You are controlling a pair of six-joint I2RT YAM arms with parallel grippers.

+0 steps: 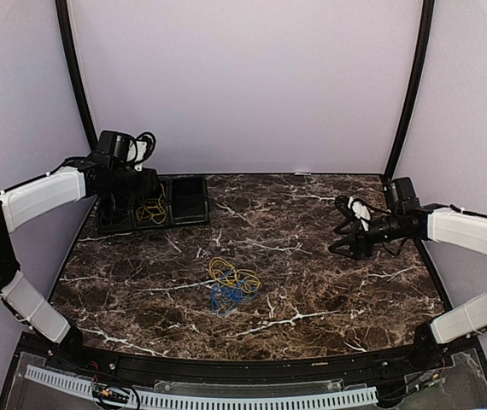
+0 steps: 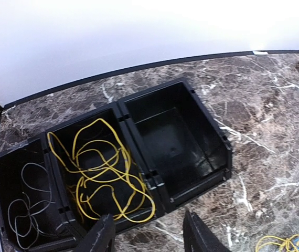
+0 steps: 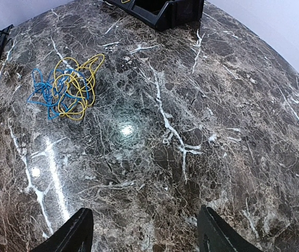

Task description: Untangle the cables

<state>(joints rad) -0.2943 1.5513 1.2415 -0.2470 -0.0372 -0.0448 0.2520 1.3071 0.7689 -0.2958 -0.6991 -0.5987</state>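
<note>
Only the left wrist view shows the thin grey cord (image 2: pixel 29 210) in the black plastic bin (image 2: pixel 139 152) (left gripper (image 2: pixel 148 236), right gripper (image 3: pixel 145 233): both released).

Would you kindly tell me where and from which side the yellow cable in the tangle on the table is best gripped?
Grip the yellow cable by the loop reaching toward the black bins, clear of the blue cable. Come straight down from above, since it lies flat on the table; the blue cable bunches on the near side, so gripping there would likely catch both.
</note>
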